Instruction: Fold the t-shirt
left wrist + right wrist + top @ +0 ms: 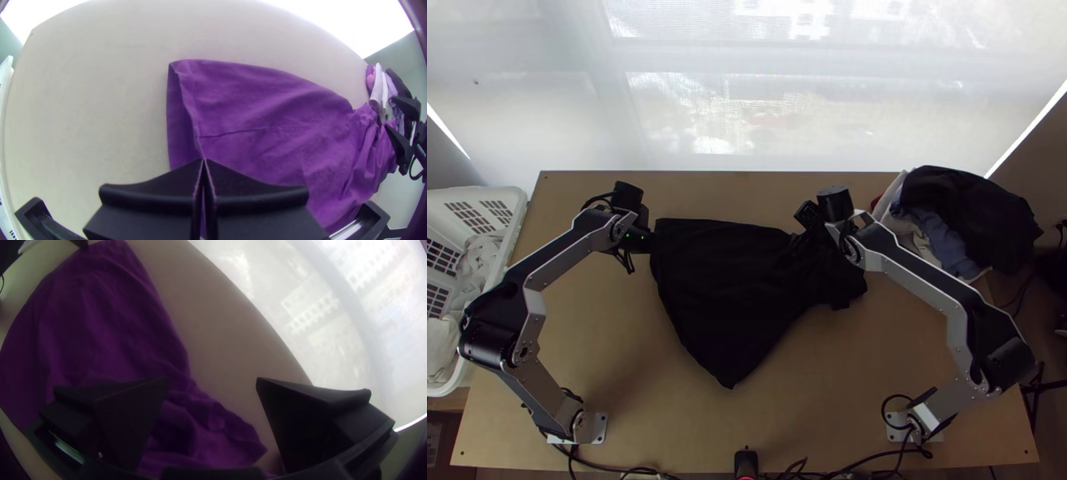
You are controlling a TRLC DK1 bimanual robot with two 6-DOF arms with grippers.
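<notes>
Top view: the t-shirt lies across the middle of the bench, its broad part toward the left arm, one corner pointing to the near edge. Toward the right arm it narrows and gathers into a crumpled heap. At the broad end, the left wrist view shows two layers, the upper layer's edge set in from the lower one's.

The left end effector is at the far corner of that broad end. Its fingers meet at the tips, right over the layered edge; whether cloth is pinched there, I cannot tell. The right end effector is over the start of the crumpled part, its fingers standing wide, one above the cloth and the other above wood past the shirt's far side.

For room, a strip of wood runs between the shirt and the far edge, with a broader stretch on the near side, between the two arm bases. More wood lies between the broad end and the white basket, which stands by the left edge. The tightest side is at the far right corner, where a clothes pile sits near the crumpled end and spills past the edge.
</notes>
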